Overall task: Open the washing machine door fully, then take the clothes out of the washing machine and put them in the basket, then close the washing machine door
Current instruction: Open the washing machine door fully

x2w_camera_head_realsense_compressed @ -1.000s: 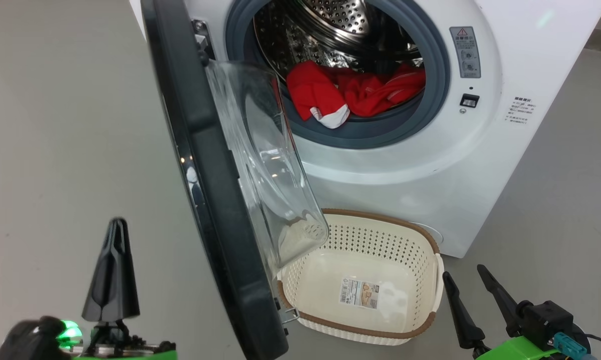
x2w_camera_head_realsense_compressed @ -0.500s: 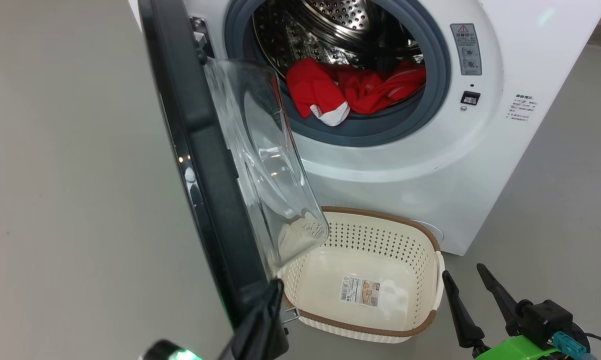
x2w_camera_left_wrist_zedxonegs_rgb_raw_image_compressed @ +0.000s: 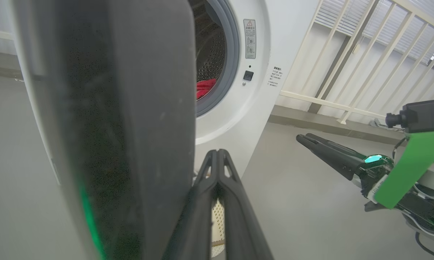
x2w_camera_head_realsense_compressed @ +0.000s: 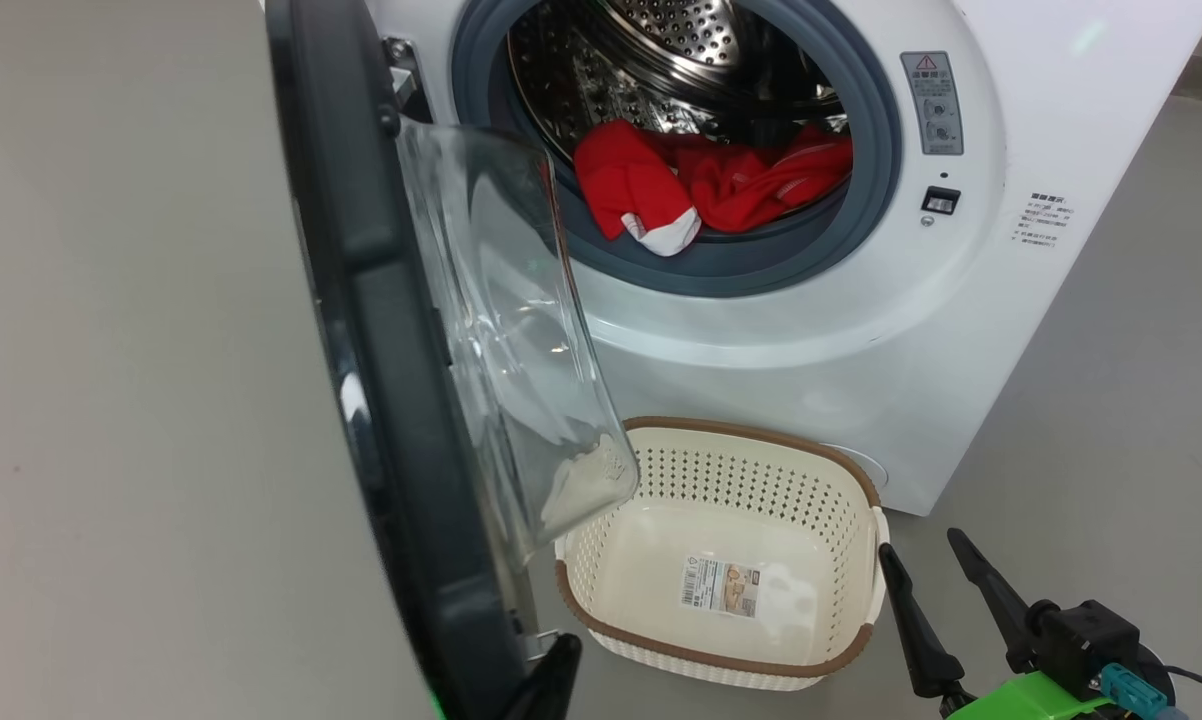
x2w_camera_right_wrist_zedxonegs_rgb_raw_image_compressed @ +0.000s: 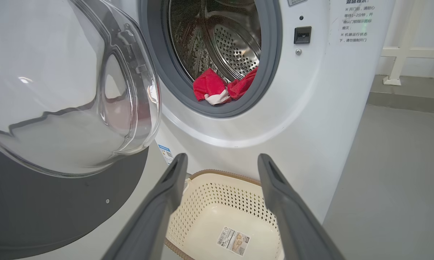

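Observation:
The washing machine [x2w_camera_head_realsense_compressed: 861, 330] stands with its door [x2w_camera_head_realsense_compressed: 381, 350] swung out to the left, the clear glass bowl [x2w_camera_head_realsense_compressed: 501, 330] facing the drum. The red and white clothes [x2w_camera_head_realsense_compressed: 711, 185] lie at the drum's front lip. The basket [x2w_camera_head_realsense_compressed: 761, 432] sits on the floor below the opening, with just a label inside. My left gripper [x2w_camera_head_realsense_compressed: 551, 680] is shut and holds nothing, right by the door's lower edge on its inner side. The left wrist view shows its tips [x2w_camera_left_wrist_zedxonegs_rgb_raw_image_compressed: 217, 153] beside the black rim [x2w_camera_left_wrist_zedxonegs_rgb_raw_image_compressed: 130, 126]. My right gripper [x2w_camera_head_realsense_compressed: 921, 543] is open, right of the basket [x2w_camera_right_wrist_zedxonegs_rgb_raw_image_compressed: 220, 173].
Grey floor lies all around the machine. A white railing [x2w_camera_left_wrist_zedxonegs_rgb_raw_image_compressed: 347, 72] runs behind and to the right of it. The open door blocks the space left of the basket. The right arm's green-taped wrist [x2w_camera_left_wrist_zedxonegs_rgb_raw_image_compressed: 412, 162] hangs low over the floor.
My shut left gripper went from the floor side left of the door to its lower inner edge. The door has swung a little wider to the left. The right gripper stayed put.

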`<state>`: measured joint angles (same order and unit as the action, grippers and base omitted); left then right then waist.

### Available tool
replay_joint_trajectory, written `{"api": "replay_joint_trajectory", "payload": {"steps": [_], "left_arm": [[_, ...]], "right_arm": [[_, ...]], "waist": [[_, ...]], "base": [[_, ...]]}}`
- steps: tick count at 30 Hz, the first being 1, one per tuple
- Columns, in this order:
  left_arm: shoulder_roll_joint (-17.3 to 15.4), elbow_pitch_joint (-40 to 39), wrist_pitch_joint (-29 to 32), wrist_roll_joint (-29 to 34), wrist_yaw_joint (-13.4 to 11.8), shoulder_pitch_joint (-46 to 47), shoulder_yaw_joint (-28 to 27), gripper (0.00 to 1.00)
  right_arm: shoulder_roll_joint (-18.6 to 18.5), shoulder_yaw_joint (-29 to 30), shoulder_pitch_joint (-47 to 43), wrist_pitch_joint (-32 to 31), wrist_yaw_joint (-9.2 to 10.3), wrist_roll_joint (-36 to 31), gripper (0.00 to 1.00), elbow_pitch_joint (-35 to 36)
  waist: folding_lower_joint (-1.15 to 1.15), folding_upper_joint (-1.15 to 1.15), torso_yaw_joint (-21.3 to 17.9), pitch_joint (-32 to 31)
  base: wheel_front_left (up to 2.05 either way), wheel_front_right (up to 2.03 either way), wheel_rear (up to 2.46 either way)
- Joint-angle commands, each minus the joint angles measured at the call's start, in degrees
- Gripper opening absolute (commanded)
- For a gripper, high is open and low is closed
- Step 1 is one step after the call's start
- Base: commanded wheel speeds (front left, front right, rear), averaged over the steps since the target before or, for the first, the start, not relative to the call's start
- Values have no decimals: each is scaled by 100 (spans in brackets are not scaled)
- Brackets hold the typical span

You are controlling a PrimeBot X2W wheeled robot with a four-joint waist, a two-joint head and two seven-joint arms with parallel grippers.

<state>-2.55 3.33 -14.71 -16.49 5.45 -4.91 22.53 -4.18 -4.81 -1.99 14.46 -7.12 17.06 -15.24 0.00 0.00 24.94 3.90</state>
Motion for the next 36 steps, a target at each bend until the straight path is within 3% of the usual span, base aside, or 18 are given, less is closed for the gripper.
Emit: {"api": "replay_joint_trajectory", "payload": {"steps": [1, 14, 29, 36], "left_arm": [[-32, -99, -29, -97, -231, 125, -449, 0], [-32, -148, -29, -53, -472, -1, -1233, 0], [-32, -19, -29, 102, -616, 40, -2663, 0], [-32, 127, -29, 21, -514, 245, -3449, 0]], "right_arm": [[-53, -191, 219, 53, -36, -6, 100, 125], [-63, -203, 217, 53, -36, 4, 100, 129], [-61, -246, 237, 53, -36, 53, 100, 117], [-68, -234, 264, 53, -36, 64, 100, 123]], "waist": [[0, 0, 17, -10], [0, 0, 140, -14], [0, 0, 111, 2], [0, 0, 99, 34]], "base": [[0, 0, 0], [0, 0, 0], [0, 0, 0], [0, 0, 0]]}}
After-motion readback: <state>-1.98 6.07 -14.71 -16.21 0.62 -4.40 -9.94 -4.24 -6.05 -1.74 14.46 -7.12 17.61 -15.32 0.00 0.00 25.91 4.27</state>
